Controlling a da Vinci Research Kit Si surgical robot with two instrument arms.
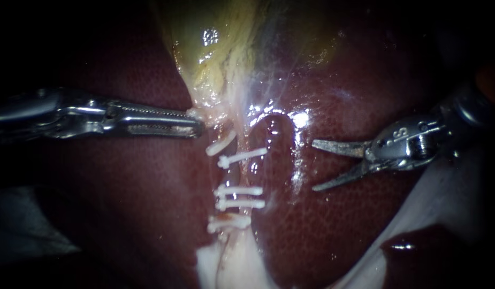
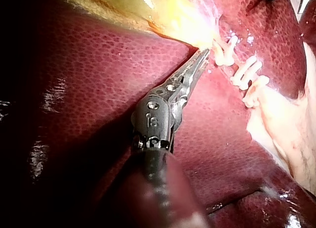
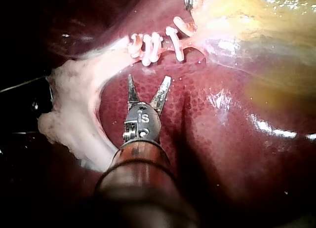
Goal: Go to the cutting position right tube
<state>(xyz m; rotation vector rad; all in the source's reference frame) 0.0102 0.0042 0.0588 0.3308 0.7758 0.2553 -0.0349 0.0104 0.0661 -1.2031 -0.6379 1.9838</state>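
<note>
Left instrument: your left instrument (image 1: pixel 198 124) comes in across the liver (image 1: pixel 124 203). Its jaws are closed on the pale yellow tissue at the narrow lower end of the gallbladder (image 1: pixel 215 43), and the left wrist view shows the tips (image 2: pixel 205 53) meeting at that tissue edge.

Right instrument: your right instrument (image 1: pixel 315 166) is over bare liver. Its two thin jaws stand spread in a V with nothing between them, and the tips point toward the clipped strands. The right wrist view confirms this (image 3: pixel 149 80).

Right tube: the right tube (image 1: pixel 254 174) runs from the gallbladder's narrow end down to the white tissue (image 1: pixel 231 267) at the liver's lower edge. It is the strand on the side nearer your right instrument.

Clips: five white clips (image 1: pixel 239 204) cross the strands. Two sit close under the left instrument's tips, then a close pair lower down, then one near the white tissue.

Bare stretch: an unclipped length of the right tube lies between the upper clips and the close pair, level with the opening of your right jaws.

Clearance: the right jaws touch neither tube nor clip, and liver surface shows between their tips and the right tube.

Contact elsewhere: the left instrument's tips lie just beside the uppermost clip (image 1: pixel 220 143). Whether they touch it cannot be told.
</note>
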